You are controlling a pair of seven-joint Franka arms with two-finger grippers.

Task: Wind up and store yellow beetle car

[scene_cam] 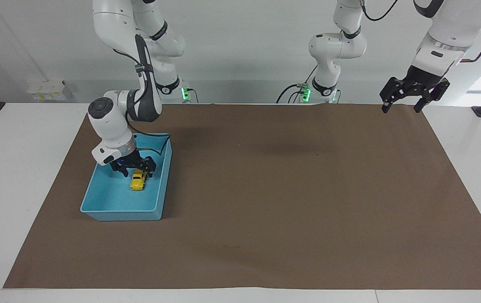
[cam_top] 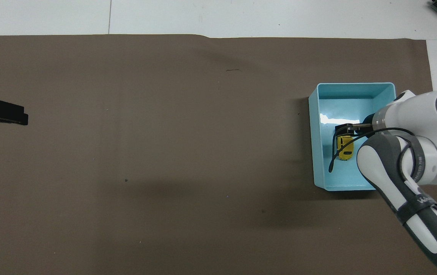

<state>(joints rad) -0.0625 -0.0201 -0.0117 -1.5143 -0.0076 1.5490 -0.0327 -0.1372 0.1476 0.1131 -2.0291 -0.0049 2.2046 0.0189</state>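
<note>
The yellow beetle car lies on the floor of the blue tray, free of any grip; in the overhead view the car sits near the middle of the tray. My right gripper hangs open just above the car, apart from it, and shows over the tray in the overhead view. My left gripper is open and empty, waiting high over the mat's edge at the left arm's end; its tip shows in the overhead view.
A brown mat covers most of the white table. The tray stands on it toward the right arm's end. A black cable loops from the right wrist down into the tray.
</note>
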